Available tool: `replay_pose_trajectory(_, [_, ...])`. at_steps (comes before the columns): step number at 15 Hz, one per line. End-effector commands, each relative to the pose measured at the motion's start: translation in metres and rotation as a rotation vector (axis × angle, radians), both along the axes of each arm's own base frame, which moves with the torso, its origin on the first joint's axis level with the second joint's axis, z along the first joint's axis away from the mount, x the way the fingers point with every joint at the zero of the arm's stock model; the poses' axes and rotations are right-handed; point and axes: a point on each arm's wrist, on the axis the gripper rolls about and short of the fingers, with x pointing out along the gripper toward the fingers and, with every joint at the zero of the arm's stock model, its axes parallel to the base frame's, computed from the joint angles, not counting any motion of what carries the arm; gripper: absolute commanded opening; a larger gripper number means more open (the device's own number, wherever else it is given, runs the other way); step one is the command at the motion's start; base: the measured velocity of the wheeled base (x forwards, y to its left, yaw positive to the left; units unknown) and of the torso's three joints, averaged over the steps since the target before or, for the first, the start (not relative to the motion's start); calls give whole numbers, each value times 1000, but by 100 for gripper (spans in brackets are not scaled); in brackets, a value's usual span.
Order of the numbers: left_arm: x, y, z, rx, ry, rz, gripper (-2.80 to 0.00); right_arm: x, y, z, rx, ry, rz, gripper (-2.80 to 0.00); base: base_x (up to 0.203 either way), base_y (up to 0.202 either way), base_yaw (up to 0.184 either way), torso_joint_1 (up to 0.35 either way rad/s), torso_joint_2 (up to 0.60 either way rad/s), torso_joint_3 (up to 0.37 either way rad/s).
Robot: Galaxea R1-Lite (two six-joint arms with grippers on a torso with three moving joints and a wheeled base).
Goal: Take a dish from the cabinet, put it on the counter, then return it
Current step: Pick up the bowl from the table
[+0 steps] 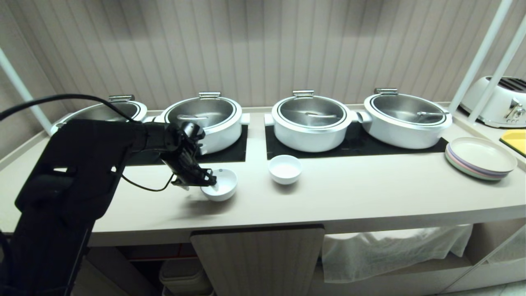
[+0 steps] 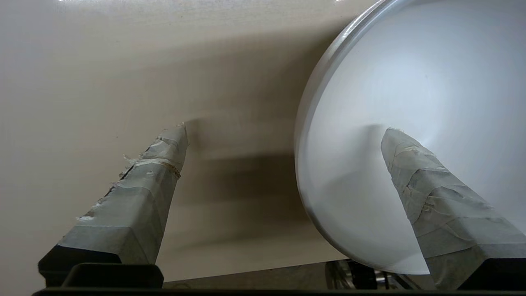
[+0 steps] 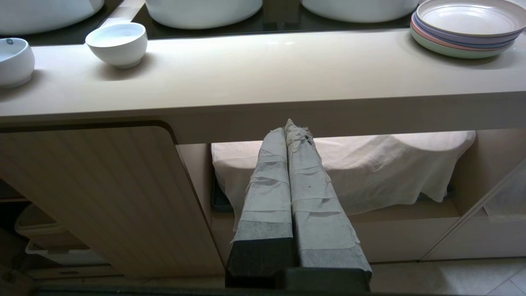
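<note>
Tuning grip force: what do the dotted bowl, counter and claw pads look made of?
Dotted bowl: likely glazed ceramic, glossy white.
Counter: smooth cream, probably laminate or solid surface; soft sheen.
Left claw fingertips: wrapped in frayed grey tape.

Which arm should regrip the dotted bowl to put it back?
Left. The left gripper is open astride the rim of the dish on the counter. The right gripper is shut, low by the cabinet.

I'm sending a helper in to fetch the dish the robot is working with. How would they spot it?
On the cream counter, before the four white pots, stand two small white bowls. The dish is the one on the robot's left, with the open left gripper straddling its rim and a tiny dark dot on its wall.
</note>
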Motion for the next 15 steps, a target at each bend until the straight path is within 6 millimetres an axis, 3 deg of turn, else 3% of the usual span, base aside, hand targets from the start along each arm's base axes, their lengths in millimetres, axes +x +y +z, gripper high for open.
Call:
replay_pose_trajectory(1, [1,0,-5,2,12,1,0,0,0,0,0,1,0,-280,0,0,0,0,0,0])
replay_pose_trajectory(9, [2,0,-10,18,15,7,0,0,0,0,0,1,0,-280,0,0,0,0,0,0])
replay_pose_trajectory(10, [3,0,-10,17,11,7,-280,0,0,0,0,1,0,-280,0,0,0,0,0,0])
replay_pose_trajectory(15, [4,0,-13,20,12,10,-280,0,0,0,0,1,0,-280,0,0,0,0,0,0])
